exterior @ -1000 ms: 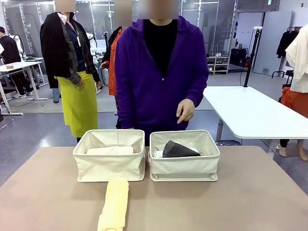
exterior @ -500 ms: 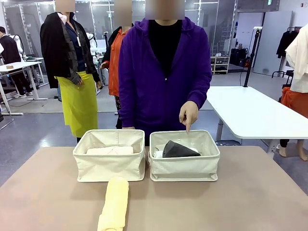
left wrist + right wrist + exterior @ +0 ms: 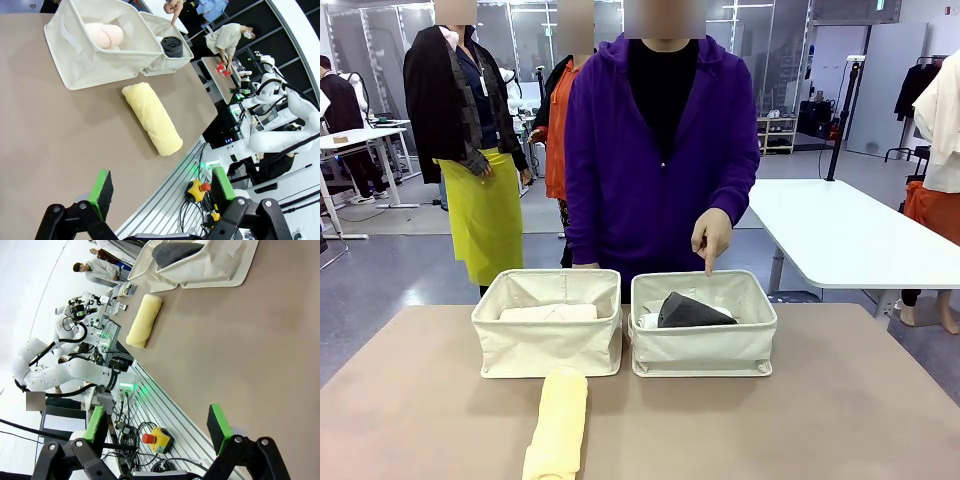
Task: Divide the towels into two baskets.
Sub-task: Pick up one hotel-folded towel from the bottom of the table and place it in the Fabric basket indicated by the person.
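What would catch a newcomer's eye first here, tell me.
The person's hand points a finger down over the right basket, where a dark grey towel lies. A yellow towel lies alone on the table, in front of the left basket, which holds a pale towel.

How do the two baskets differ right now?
The left basket holds one pale pink towel; the right basket holds a dark grey towel and a white towel. The person's hand points down at the right basket, not the left. Both are cream fabric bins, side by side.
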Robot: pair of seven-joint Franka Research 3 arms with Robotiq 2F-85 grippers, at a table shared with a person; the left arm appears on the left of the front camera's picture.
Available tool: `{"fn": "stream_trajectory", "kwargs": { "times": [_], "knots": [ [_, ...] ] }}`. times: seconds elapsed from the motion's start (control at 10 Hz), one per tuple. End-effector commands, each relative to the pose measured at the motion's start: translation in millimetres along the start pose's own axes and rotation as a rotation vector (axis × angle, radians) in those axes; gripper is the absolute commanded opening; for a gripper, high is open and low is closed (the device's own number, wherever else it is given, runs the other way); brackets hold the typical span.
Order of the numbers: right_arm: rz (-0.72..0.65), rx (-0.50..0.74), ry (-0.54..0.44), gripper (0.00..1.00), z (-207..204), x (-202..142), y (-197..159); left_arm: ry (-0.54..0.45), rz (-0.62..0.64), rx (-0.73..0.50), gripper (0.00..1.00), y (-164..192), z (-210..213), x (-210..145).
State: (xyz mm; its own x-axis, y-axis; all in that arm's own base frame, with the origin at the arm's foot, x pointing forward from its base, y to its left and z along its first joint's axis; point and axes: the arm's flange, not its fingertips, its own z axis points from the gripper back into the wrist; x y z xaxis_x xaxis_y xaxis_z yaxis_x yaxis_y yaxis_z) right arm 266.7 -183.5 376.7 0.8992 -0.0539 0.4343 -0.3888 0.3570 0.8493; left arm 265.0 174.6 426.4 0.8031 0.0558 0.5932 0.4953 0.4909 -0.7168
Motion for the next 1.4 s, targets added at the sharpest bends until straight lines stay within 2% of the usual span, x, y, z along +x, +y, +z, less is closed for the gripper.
{"fn": "stream_trajectory", "kwargs": {
  "times": [0.0, 0.1, 0.2, 0.3, 0.5, 0.7, 0.9, 1.0, 1.1, 1.3],
  "knots": [
    [-0.003, 0.010, -0.011, 1.00, 1.9, 0.9, 2.0, 0.077, 0.017, 0.020, 1.00, -25.0, -2.5, 12.8],
    [-0.003, 0.010, -0.011, 1.00, 1.9, 0.9, 2.0, 0.212, 0.065, 0.061, 1.00, -49.3, -16.8, 26.1],
    [-0.003, 0.010, -0.011, 1.00, 1.9, 0.9, 2.0, 0.298, 0.102, 0.180, 1.00, -67.6, -31.1, 37.8],
    [-0.003, 0.010, -0.011, 1.00, 1.9, 0.9, 2.0, 0.371, 0.101, 0.225, 1.00, -83.1, -44.0, 48.9],
    [-0.003, 0.010, -0.011, 1.00, 1.9, 0.9, 2.0, 0.521, 0.117, 0.396, 1.00, -99.7, -76.5, 67.4],
    [-0.003, 0.010, -0.011, 1.00, 1.9, 0.9, 2.0, 0.588, 0.116, 0.508, 1.00, -105.6, -99.8, 85.9],
    [-0.003, 0.010, -0.011, 1.00, 1.9, 0.9, 2.0, 0.621, 0.027, 0.676, 1.00, -118.3, -135.2, 87.8],
    [-0.003, 0.010, -0.011, 1.00, 1.9, 0.9, 2.0, 0.622, -0.030, 0.715, 1.00, -122.1, -154.4, 81.0],
    [-0.003, 0.010, -0.011, 1.00, 1.9, 0.9, 2.0, 0.593, -0.035, 0.811, 1.00, -120.3, -171.1, 71.1],
    [-0.003, 0.010, -0.011, 1.00, 1.9, 0.9, 2.0, 0.544, -0.002, 0.842, 1.00, -126.6, -202.1, 53.1]
  ]
}}
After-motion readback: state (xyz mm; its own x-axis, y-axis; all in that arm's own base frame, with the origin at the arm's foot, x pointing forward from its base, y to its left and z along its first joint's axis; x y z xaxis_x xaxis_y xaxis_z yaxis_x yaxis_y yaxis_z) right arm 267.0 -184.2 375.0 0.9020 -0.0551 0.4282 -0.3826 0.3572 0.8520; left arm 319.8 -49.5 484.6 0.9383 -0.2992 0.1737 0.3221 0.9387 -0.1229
